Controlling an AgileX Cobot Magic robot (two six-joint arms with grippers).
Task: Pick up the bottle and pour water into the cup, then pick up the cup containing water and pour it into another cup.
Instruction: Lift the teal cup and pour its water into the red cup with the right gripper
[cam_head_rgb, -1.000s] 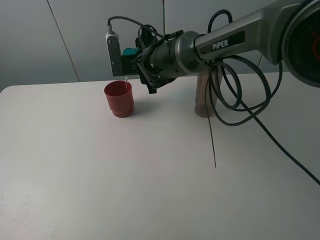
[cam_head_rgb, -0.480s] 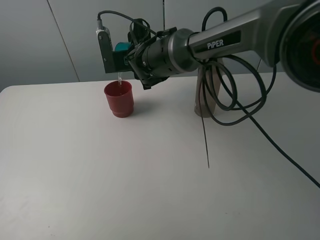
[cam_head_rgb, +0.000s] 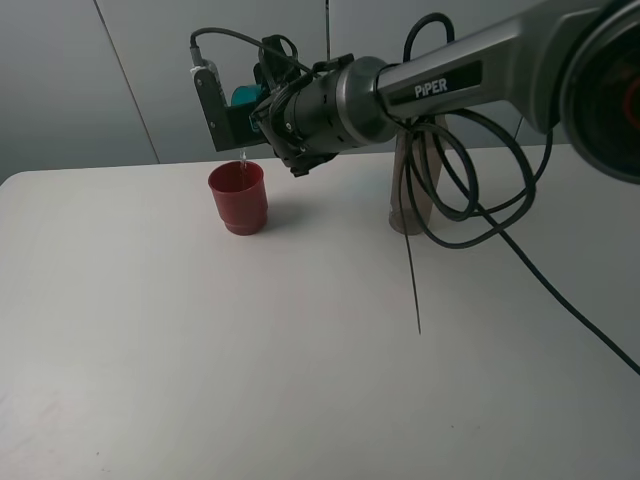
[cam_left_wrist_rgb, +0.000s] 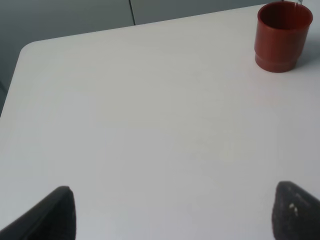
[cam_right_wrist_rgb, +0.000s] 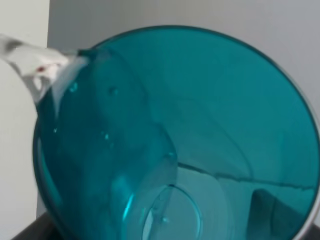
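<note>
A: Rt tool (cam_head_rgb: 238, 112) status?

B: Closed on the teal cup (cam_head_rgb: 243, 96). Cup is held tipped well over, up in the air, just above and slightly behind the red cup (cam_head_rgb: 238, 198). A thin stream of water (cam_head_rgb: 243, 158) is seen falling from the teal cup's lip into the red cup's mouth.

A: Confirmed from the rt wrist cam?

B: Yes. The teal cup's (cam_right_wrist_rgb: 175, 135) open mouth fills the view, seen straight down the inside; droplets are noted on the wall, and water (cam_right_wrist_rgb: 37, 65) is seen leaving over the rim at one edge. Tool fingers themselves are hardly visible there.

A: Red cup posn?

B: Upright on the white counter (cam_head_rgb: 250, 350), toward the far side, left of centre in the high view. Also caught at the edge of the left wrist cam (cam_left_wrist_rgb: 282, 36), upright, stepped base visible, well apart from the left tool.

A: Left tool?

B: Only two dark fingertips (cam_left_wrist_rgb: 56, 214) are visible in the left wrist cam, spread wide apart, nothing held between them; tool (cam_left_wrist_rgb: 175, 215) recorded as open, over bare counter (cam_left_wrist_rgb: 150, 125). Not seen in the high view.

A: Bottle?

B: Standing upright on the counter (cam_head_rgb: 412, 190) to the right of the red cup, well apart from it, partly hidden behind the rt arm (cam_head_rgb: 450, 85) and its looped black cables (cam_head_rgb: 470, 205). Not touched by either tool.
</note>
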